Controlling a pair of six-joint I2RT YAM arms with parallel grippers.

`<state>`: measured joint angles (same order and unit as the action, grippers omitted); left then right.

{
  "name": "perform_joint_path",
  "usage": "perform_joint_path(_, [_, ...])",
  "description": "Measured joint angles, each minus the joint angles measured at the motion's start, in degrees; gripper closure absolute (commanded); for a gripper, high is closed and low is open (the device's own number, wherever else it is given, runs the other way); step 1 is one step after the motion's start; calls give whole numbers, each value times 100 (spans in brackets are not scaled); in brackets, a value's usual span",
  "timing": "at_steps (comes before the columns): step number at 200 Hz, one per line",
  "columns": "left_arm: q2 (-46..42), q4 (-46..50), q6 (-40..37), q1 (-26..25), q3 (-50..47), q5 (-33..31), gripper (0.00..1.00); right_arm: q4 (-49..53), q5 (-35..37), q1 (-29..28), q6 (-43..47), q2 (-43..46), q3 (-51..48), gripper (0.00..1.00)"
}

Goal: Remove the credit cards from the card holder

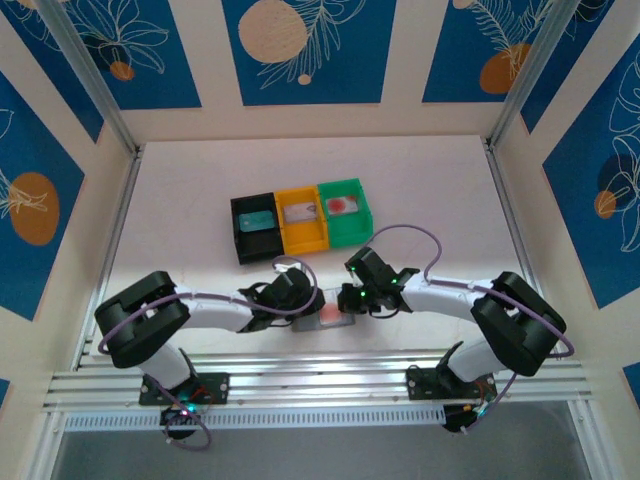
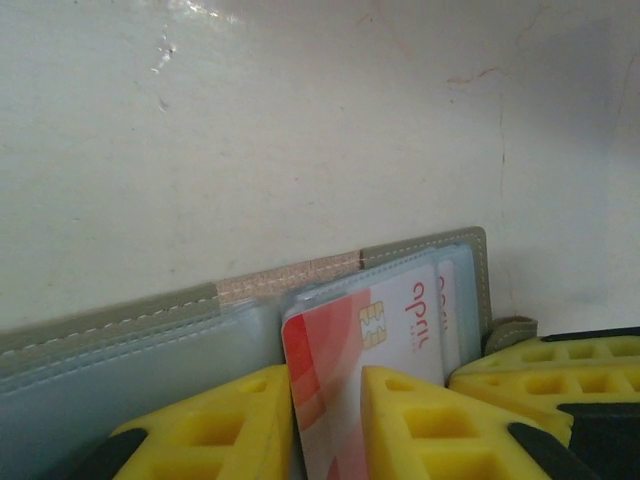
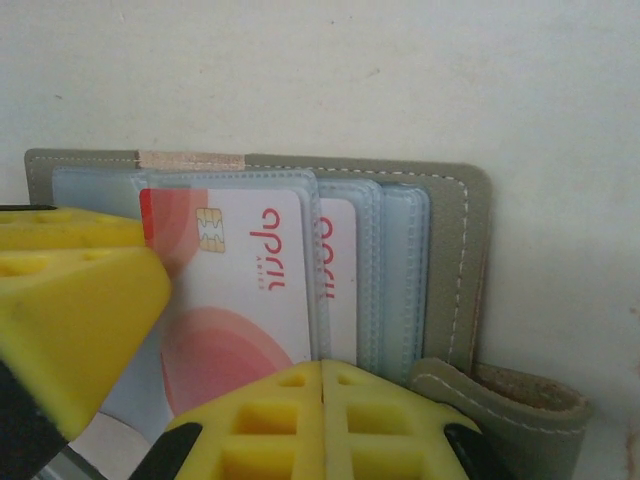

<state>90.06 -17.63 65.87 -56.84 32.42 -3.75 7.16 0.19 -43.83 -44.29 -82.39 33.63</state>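
right claw (image 3: 322, 372) closed at open card holder (image 3: 462, 260), credit card (image 3: 250, 290) in pocket.

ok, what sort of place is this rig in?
Probably a purpose-built robot test cell: white table boxed in by printed blue panels, two arms bolted to aluminium rails, small sorting bins.

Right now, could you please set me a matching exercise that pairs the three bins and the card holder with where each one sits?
Things: 1 black bin; 2 orange bin; 3 green bin; 4 card holder.
Places: A lying open, apart from the row; B right end of the row; C left end of the row; D middle of the row.
Pairs: 1-C; 2-D; 3-B; 4-A.
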Motion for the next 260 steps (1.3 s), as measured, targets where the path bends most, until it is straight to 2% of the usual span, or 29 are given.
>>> perform_joint_path(25, [-24, -9, 26, -7, -46, -70, 86, -35, -24, 2, -2, -15, 0, 97])
perform_joint_path(108, [-74, -164, 98, -9, -175, -155, 100, -76, -46, 4, -42, -37, 0, 97])
perform_joint_path(260, [-503, -127, 111, -74, -282, -195, 100, -118, -168, 109, -39, 52, -79, 98])
